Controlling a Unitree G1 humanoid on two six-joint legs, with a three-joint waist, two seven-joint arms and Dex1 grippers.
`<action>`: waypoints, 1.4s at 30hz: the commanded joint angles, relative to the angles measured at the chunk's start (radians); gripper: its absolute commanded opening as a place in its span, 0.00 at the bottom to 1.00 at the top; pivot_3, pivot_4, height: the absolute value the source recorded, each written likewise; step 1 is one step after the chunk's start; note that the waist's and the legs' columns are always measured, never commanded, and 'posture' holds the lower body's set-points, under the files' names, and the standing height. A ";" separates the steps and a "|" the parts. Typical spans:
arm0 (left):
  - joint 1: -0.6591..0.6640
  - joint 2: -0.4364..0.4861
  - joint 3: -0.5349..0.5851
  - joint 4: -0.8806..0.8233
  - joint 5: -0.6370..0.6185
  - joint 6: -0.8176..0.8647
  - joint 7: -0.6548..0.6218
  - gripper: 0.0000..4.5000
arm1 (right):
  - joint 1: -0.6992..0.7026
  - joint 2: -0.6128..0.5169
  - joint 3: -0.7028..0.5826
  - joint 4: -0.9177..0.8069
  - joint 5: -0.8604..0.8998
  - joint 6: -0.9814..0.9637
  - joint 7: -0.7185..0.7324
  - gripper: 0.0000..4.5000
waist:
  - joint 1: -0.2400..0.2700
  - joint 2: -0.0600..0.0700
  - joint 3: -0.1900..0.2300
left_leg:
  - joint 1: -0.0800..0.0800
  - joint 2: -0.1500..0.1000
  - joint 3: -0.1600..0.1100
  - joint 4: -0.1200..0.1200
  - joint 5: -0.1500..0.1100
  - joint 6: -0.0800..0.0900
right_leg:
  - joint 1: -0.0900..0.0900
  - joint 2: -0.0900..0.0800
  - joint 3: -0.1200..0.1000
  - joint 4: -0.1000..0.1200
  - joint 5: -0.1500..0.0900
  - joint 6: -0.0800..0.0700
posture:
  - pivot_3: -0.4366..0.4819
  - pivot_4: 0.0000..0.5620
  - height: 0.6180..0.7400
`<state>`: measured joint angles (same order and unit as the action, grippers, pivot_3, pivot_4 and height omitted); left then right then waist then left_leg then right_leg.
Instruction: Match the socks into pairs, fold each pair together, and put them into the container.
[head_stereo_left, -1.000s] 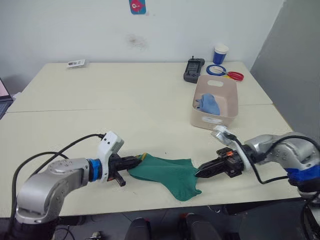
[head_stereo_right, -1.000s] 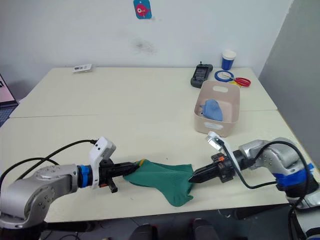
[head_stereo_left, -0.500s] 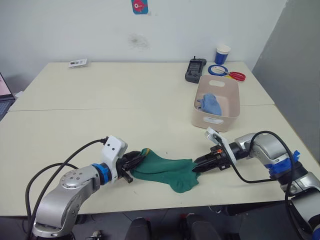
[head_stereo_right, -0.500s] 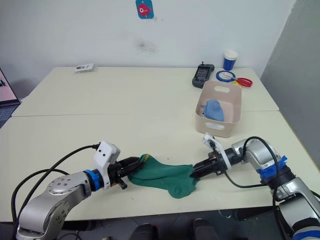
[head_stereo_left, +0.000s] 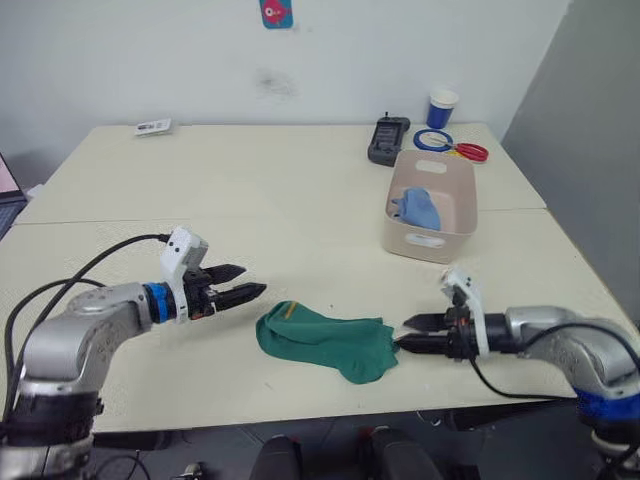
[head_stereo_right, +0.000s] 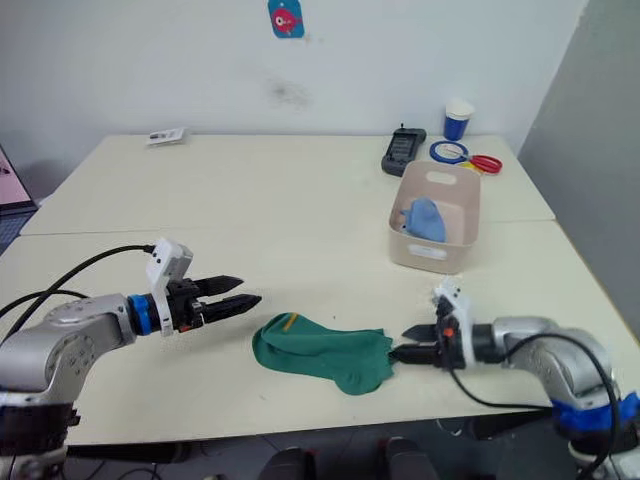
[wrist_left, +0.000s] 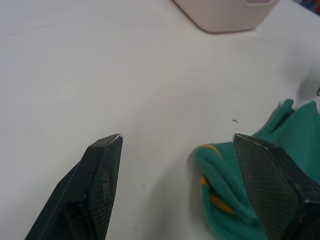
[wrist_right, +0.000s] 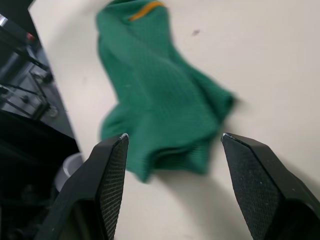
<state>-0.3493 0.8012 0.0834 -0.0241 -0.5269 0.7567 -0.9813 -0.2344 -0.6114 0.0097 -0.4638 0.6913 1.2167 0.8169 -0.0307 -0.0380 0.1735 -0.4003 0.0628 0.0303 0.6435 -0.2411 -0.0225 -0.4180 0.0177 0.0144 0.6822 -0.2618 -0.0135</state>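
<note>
- On the table (head_stereo_left: 250, 190), head views: dark green pair (head_stereo_left: 325, 342) lies bunched near the front edge, between both grippers; container (head_stereo_left: 432, 205) sits well behind, light blue socks (head_stereo_left: 416, 208) inside.
- Left gripper (head_stereo_left: 248, 282) hangs apart from the pair, fingers spread wide; half a second ago it pinched the toe end.
- Left wrist view: yellow marks (wrist_left: 210, 172) on the toe end.
- Right wrist view: right gripper (wrist_right: 172, 142) wide, released, just beside the cuff end.

The socks (head_stereo_left: 325, 343) lie on the table (head_stereo_left: 250, 200) near its front edge, the container (head_stereo_left: 431, 204) behind them to the right.
</note>
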 joint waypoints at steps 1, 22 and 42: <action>-0.099 -0.012 -0.131 0.118 0.088 -0.079 -0.095 0.81 | 0.045 0.045 -0.042 -0.107 0.055 0.063 -0.098 0.71 | 0.002 0.000 0.000 | 0.000 0.000 0.000 0.000 0.000 0.000 | 0.000 0.000 0.000 0.000 0.000 0.000 | 0.48 0.27 1.00; -0.193 -0.089 -0.234 0.223 0.192 -0.154 -0.216 0.00 | 0.076 0.122 -0.041 -0.139 0.121 0.119 -0.256 0.02 | -0.001 0.000 0.000 | -0.001 0.001 0.000 0.000 0.000 0.000 | -0.001 0.004 0.000 0.000 0.000 0.000 | 0.48 0.27 1.00; -0.014 -0.067 0.022 -0.146 0.009 0.088 -0.011 0.00 | -0.068 -0.093 -0.027 -0.063 0.202 0.031 -0.042 0.00 | -0.002 0.000 0.000 | -0.001 0.001 0.000 0.000 0.000 0.000 | -0.001 0.004 0.000 0.000 0.000 0.000 | 0.48 0.27 1.00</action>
<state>-0.3743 0.7215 0.0626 -0.0965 -0.4802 0.8178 -1.0186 -0.2897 -0.6859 -0.0134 -0.5286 0.8861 1.2788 0.7392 -0.0322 -0.0384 0.1734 -0.4014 0.0637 0.0302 0.6436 -0.2412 -0.0222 -0.4190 0.0217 0.0154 0.6819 -0.2617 -0.0134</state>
